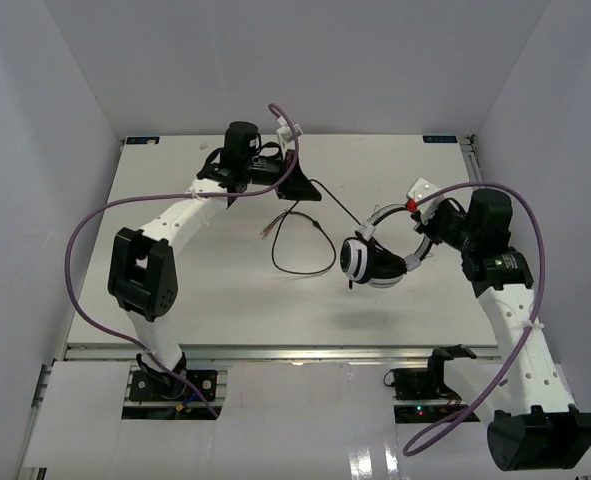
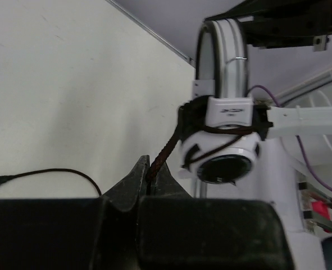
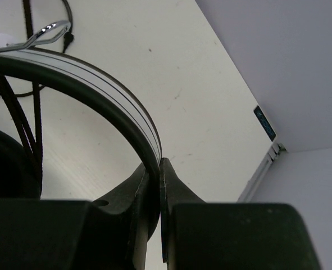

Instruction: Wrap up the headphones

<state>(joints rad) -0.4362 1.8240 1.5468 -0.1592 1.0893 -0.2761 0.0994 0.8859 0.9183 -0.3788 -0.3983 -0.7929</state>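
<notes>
The white headphones [image 1: 370, 262] hang above the table, ear cups down, with turns of the thin black cable round the cups. My right gripper [image 1: 430, 232] is shut on the white headband [image 3: 104, 98], which runs between its jaws [image 3: 159, 169]. At the back of the table my left gripper [image 1: 303, 190] is shut on the cable [image 2: 164, 153], pinched between its jaws [image 2: 149, 170]. From there the cable runs taut to the headphones [image 2: 224, 115]. The rest of the cable lies in a loose loop [image 1: 310, 255] on the table, with its frayed end [image 1: 265, 233] to the left.
The white table [image 1: 175, 320] is walled in by grey panels on three sides. A raised metal rail [image 1: 472, 150] runs along the front edge. Purple arm cables [image 1: 85, 225] arc over the left and right sides.
</notes>
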